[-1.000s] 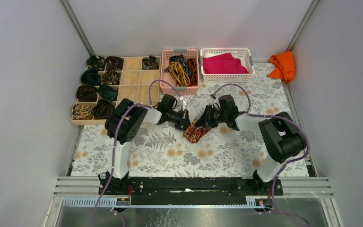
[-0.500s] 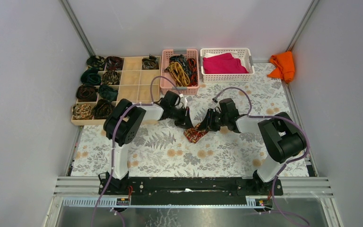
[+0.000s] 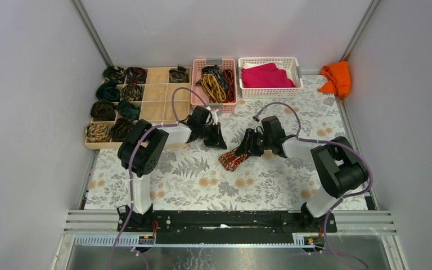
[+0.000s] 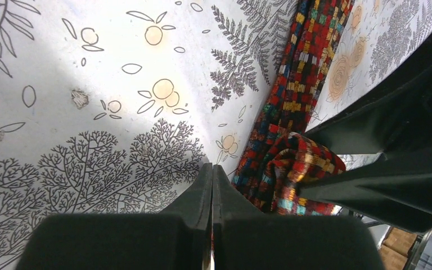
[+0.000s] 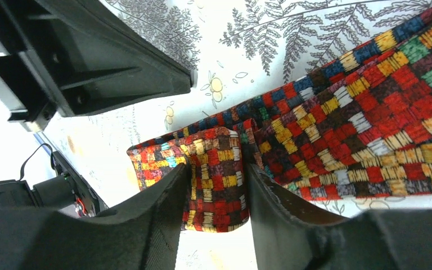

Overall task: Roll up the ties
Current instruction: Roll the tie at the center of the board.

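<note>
- Left gripper (image 4: 212, 169), clenched and empty, has drawn back up-left from the red-orange tie (image 3: 233, 160) at frame centre.
- Right gripper (image 5: 218, 171) straddles its rolled end; gripping or released, I cannot tell.
- Rolling looks barely begun.

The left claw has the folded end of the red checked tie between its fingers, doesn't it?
Not the left: the right gripper has the folded end of the red checked tie between its fingers, as the right wrist view shows. The left gripper is shut, empty.
</note>
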`<action>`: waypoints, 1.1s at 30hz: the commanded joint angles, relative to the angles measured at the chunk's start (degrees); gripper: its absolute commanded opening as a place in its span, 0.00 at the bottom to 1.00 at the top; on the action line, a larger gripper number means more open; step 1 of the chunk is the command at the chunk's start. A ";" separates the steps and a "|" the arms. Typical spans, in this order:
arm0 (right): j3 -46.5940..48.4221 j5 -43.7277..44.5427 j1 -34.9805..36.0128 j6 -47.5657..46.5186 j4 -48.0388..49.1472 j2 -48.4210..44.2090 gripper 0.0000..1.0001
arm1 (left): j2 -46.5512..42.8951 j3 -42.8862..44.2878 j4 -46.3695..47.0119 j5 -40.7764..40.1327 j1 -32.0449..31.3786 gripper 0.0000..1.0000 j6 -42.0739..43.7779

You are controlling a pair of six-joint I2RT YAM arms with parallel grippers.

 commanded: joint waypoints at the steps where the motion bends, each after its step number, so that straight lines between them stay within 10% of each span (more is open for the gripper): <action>1: 2.80 1.16 0.03 -2.82 -3.31 -5.78 0.54 | 2.91 -1.86 -0.86 -2.80 0.30 0.00 -0.31; 10: 2.20 7.72 1.66 -6.27 -12.46 -17.40 0.59 | 2.80 -2.50 0.54 -3.68 0.30 0.00 -0.38; 20: -4.49 14.40 11.36 -6.55 -17.61 -24.70 0.00 | 1.21 -6.44 1.51 -6.52 0.22 0.00 -1.70; 33: -8.42 12.79 15.74 -3.12 -4.49 -11.94 0.00 | -2.54 -12.43 2.33 -8.92 -0.15 0.00 -2.64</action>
